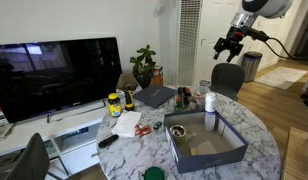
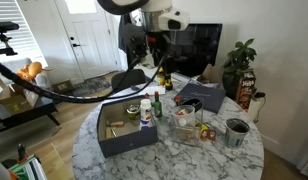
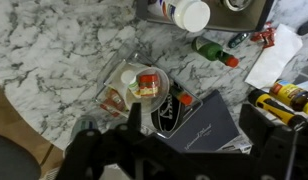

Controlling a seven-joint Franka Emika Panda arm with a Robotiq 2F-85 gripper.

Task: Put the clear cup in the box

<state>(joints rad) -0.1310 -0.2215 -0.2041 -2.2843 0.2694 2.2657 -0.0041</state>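
The clear cup [image 3: 144, 85] stands upright on the marble table, seen from above in the wrist view, with a reddish patch inside. It sits in a clear plastic bin beside the dark slab [image 3: 199, 118]. It also shows in an exterior view [image 2: 184, 120]. The box [image 1: 206, 143] has low dark blue-grey walls and lies on the table in both exterior views [image 2: 127, 128]. My gripper [image 1: 229, 47] hangs high above the table, open and empty. It also shows in an exterior view [image 2: 157, 40]. In the wrist view its fingers [image 3: 191, 125] frame the slab, with the cup just up and left of them.
A white bottle [image 3: 191, 14] with reddish marks stands in the box [image 1: 209, 103]. A small dark bowl [image 1: 178, 130] lies inside the box. Yellow bottles [image 3: 282, 97], a napkin [image 3: 274, 55] and a metal can [image 2: 237, 131] crowd the table. A TV [image 1: 54, 75], a plant [image 1: 144, 65] and chairs surround it.
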